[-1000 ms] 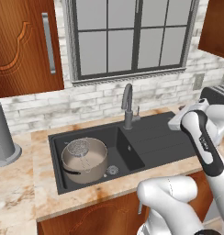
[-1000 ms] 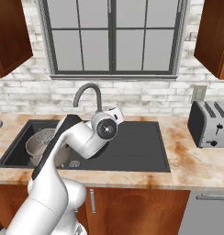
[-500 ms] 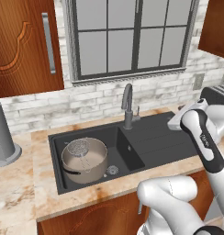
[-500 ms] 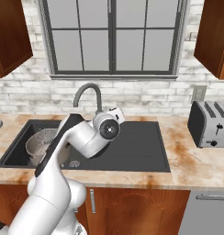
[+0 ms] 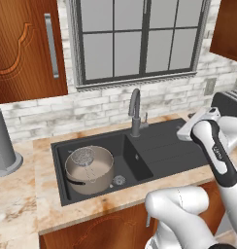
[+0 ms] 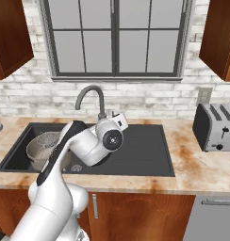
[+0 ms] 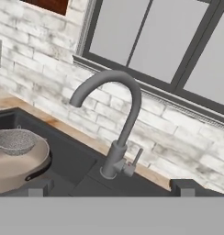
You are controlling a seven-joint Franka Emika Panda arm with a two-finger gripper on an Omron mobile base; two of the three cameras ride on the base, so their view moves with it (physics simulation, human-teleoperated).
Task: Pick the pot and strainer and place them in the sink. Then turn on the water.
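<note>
The grey pot point(image 5: 91, 171) sits in the left basin of the dark sink point(image 5: 159, 146). The wire-mesh strainer point(image 5: 83, 156) rests on the pot's rim. The curved grey tap point(image 5: 135, 111) stands behind the sink's middle, and no stream runs from its spout. In the hand view my gripper point(image 7: 111, 187) is open and empty. It faces the tap point(image 7: 120, 119) and its small side lever point(image 7: 137, 157), a short way in front of them, with the pot point(image 7: 17, 163) and strainer point(image 7: 15, 141) at lower left. The right base view shows the tap behind my hand, and the pot point(image 6: 40, 149) and strainer point(image 6: 47, 140) partly hidden behind my arm.
A tall grey canister point(image 5: 1, 146) stands on the counter at far left. A dark toaster point(image 6: 216, 126) sits on the counter at right, below a wall outlet point(image 6: 204, 95). A window and brick wall rise behind the tap; wooden cabinets hang on both sides.
My hand has shifted slightly right and down in the right base view, staying open. Pot, strainer and tap have not moved.
</note>
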